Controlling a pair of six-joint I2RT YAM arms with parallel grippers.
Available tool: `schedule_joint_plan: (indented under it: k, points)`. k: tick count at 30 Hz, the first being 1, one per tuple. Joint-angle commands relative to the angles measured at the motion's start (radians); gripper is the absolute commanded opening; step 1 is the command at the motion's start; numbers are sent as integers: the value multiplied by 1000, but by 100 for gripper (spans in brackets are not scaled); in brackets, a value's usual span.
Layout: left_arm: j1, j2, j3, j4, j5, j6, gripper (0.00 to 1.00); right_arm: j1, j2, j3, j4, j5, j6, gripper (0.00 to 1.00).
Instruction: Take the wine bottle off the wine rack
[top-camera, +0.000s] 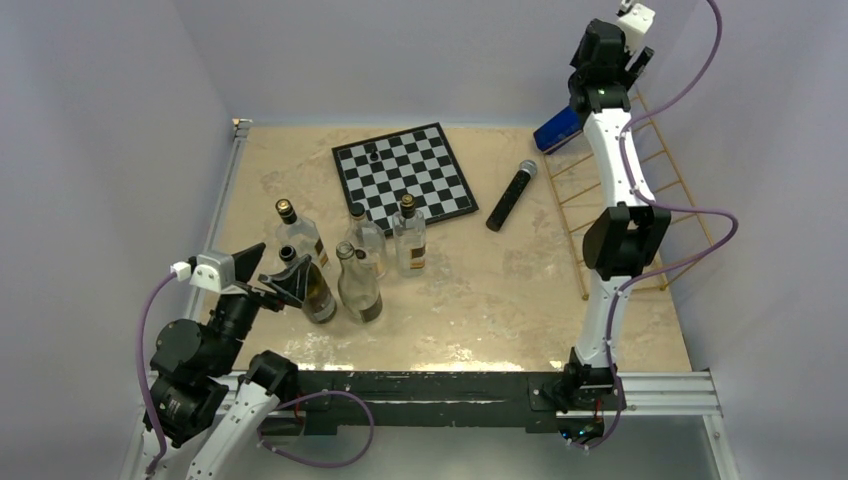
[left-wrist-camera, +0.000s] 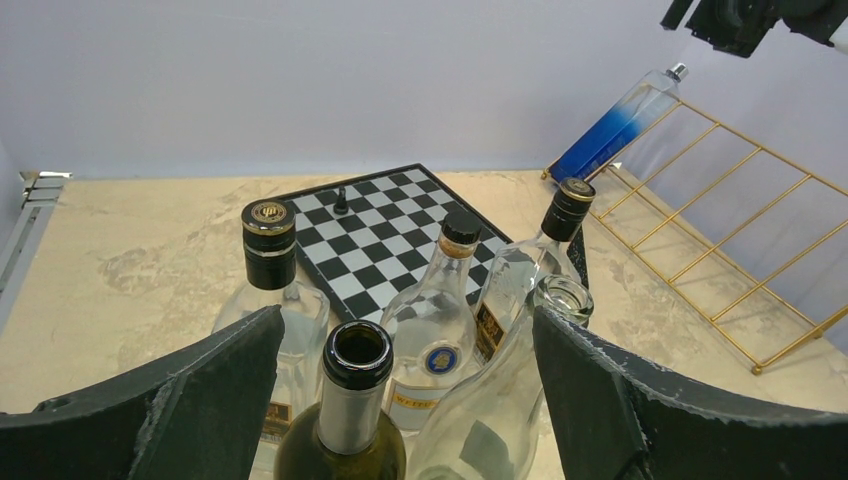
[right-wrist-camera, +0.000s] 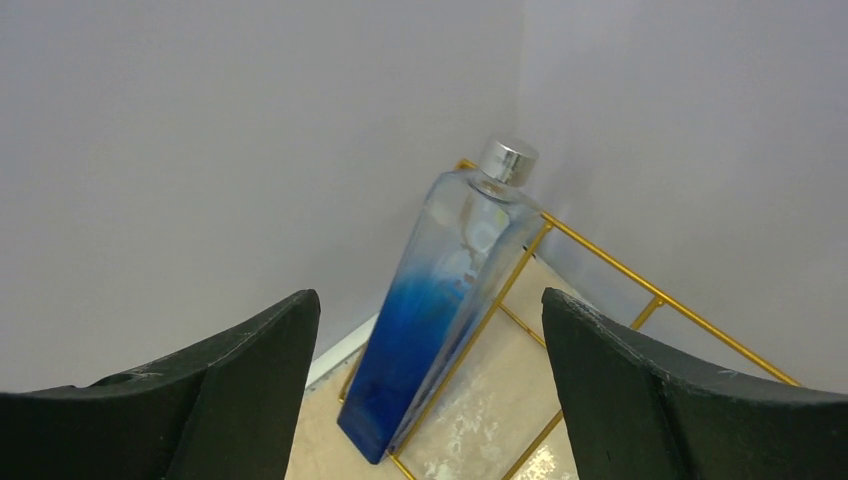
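Wine bottle (right-wrist-camera: 440, 310) on wine rack (right-wrist-camera: 655, 296), largely hidden from above, left fingers (left-wrist-camera: 200, 400) and right fingers (right-wrist-camera: 650, 400) spread.

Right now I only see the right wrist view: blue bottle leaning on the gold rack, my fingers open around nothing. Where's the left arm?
Observer: The left gripper is open, facing a cluster of five bottles at the table's near left, well away from the wine rack.
Operator: Anything lying beside the rack?
Observer: A microphone lies on the table between the chessboard and the rack.
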Motion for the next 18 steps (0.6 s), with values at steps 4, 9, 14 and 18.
schedule_joint_plan:
  k: [4, 9, 14, 18]
  points:
    - [1, -25, 3, 38, 19, 1, 98, -51, 20, 14, -57, -22, 136, 83]
    - [1, -27, 2, 40, 22, -1, 98, -57, 58, 20, -53, -51, 171, 84]
    - [1, -27, 1, 41, 25, -1, 98, -91, 93, 37, -55, -54, 187, 98]
    - [1, -27, 0, 40, 26, -2, 98, -114, 102, 34, -26, -71, 206, 99]
